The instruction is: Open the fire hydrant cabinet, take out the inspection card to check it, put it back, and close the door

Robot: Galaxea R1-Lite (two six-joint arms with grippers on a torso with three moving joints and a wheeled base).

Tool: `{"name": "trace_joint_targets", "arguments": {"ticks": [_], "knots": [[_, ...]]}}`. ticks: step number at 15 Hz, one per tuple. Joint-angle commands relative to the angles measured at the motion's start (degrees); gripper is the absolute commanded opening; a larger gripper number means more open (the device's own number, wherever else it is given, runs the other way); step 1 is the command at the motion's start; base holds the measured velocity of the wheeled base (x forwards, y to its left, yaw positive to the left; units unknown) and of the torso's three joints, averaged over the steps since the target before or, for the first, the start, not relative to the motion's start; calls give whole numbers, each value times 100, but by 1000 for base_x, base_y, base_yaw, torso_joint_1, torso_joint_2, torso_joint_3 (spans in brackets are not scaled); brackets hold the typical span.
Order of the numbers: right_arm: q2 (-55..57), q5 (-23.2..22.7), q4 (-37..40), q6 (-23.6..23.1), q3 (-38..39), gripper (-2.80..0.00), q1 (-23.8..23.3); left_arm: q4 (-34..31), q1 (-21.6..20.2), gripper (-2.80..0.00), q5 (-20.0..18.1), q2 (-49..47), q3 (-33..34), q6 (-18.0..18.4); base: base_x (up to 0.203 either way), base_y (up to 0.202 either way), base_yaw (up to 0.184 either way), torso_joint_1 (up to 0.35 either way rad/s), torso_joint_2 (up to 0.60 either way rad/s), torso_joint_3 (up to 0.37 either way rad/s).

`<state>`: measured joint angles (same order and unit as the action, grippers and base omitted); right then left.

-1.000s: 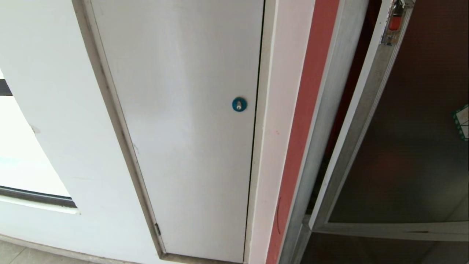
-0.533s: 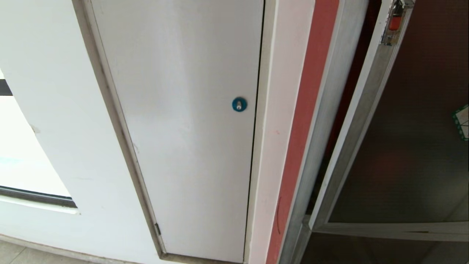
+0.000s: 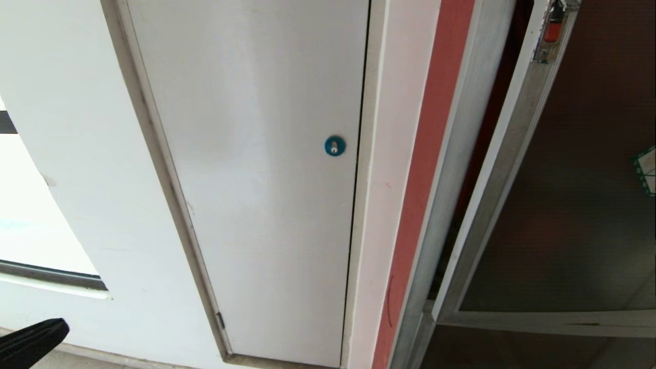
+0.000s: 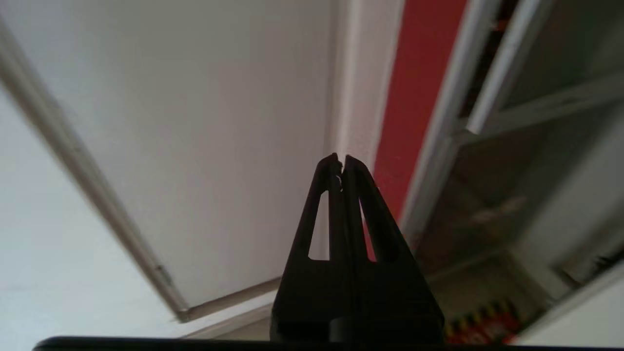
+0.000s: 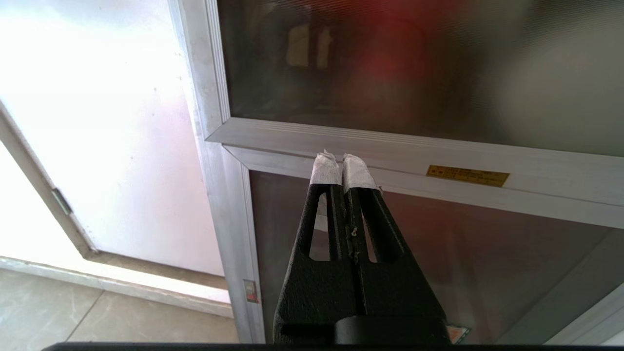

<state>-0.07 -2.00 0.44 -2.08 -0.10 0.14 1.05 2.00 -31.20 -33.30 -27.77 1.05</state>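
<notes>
Both grippers are showing jaws together, empty: left gripper (image 4: 341, 158) is pointing toward the white cabinet door, still shut; right gripper (image 5: 341, 161) is idling near the glass door's frame.

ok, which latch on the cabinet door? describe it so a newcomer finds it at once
Start from the white door in the middle of the head view. Follow its right edge to about mid-height in the view: the latch sits there. Its round blue plate sets it apart from the red-marked latch on the glass door.
</notes>
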Motion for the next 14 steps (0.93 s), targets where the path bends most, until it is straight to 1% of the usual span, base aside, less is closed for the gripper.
{"name": "trace_joint_targets", "arguments": {"ticks": [1,4,7,11,14], "knots": [[-1,-2,0,-2,1,-280,3,5,690,-280,-234,-1259,-514,-17,0,0,0,0,0,0],[-1,-4,0,-2,1,-280,3,90,1652,-280,-320,-2049,-974,-28,0,0,0,0,0,0],[-1,-2,0,-2,1,-280,3,774,2318,-280,-331,-3037,-1185,-73,0,0,0,0,0,0],[-1,-2,0,-2,1,-280,3,1815,3018,-280,-333,-4518,-1741,-341,0,0,0,0,0,0],[-1,-2,0,-2,1,-280,3,2218,3458,-280,-329,-5413,-2404,-497,0,0,0,0,0,0]]}}
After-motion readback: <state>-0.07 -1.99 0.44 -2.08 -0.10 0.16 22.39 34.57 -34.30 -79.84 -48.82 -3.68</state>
